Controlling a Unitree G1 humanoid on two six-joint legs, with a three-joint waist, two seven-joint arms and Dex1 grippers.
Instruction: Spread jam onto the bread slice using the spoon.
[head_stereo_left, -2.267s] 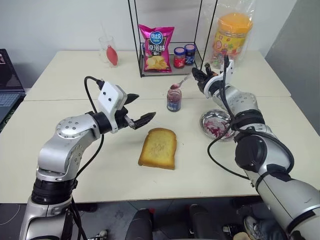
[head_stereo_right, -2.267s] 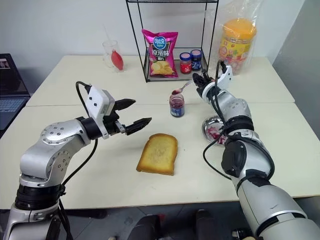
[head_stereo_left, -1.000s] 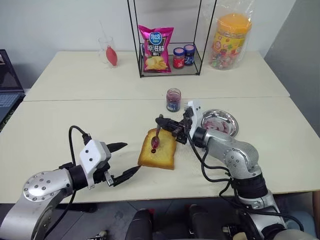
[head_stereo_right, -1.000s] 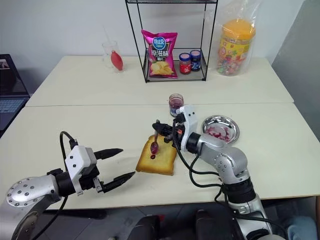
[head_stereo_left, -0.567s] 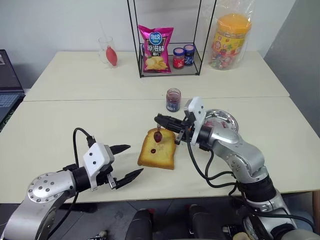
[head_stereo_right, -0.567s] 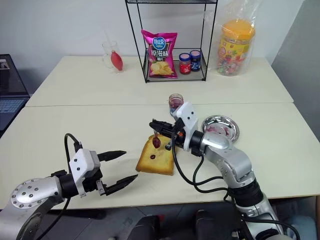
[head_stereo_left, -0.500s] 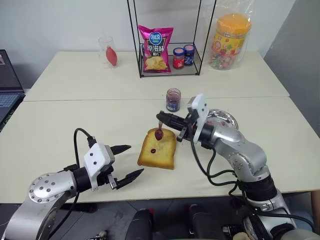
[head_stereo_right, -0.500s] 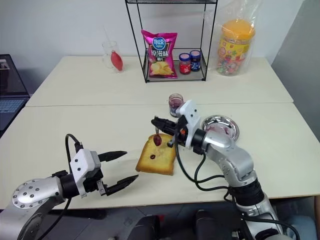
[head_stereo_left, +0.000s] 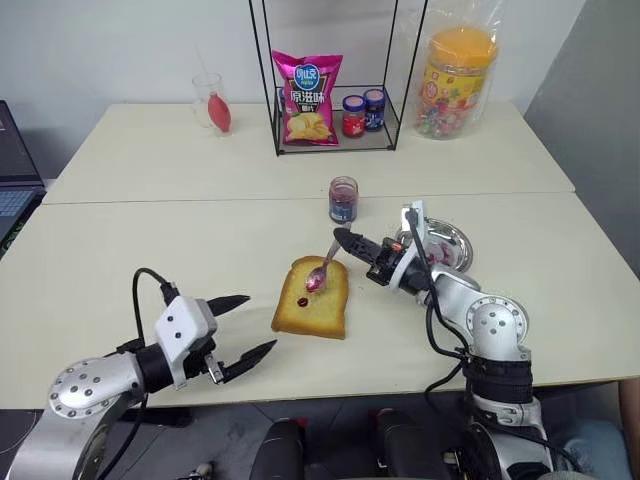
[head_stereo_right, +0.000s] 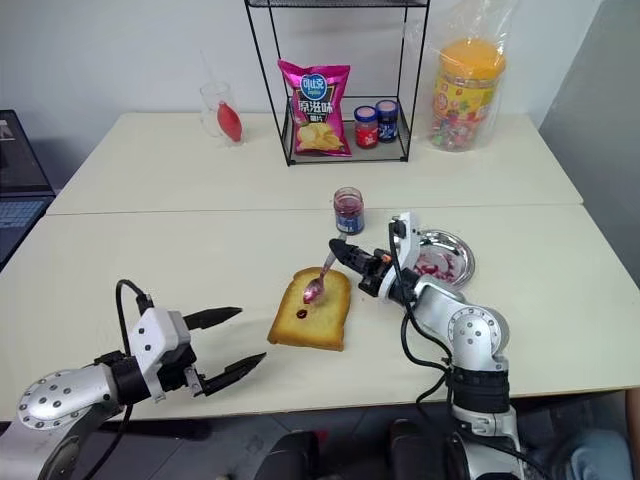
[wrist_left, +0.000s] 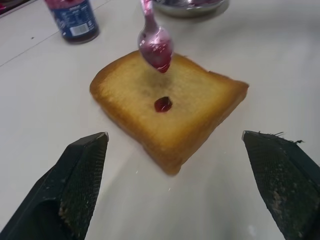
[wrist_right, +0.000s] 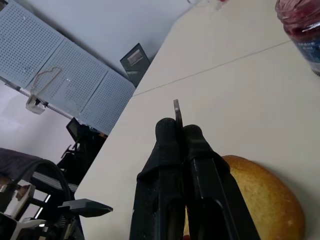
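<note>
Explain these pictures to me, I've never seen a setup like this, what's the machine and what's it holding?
It is a humanoid robot with two arms, each ending in a two-fingered black hand. Two pictures look down from its head; the other two come from cameras on its wrists. On the pale table lies a bread slice with a small drop of jam on it. The right hand is shut on a spoon, whose jam-coated bowl hangs just over the bread. The left hand waits open and empty, nearer the robot. Behind stand an open jam jar, a smeared metal dish and a wire rack with snacks.
</note>
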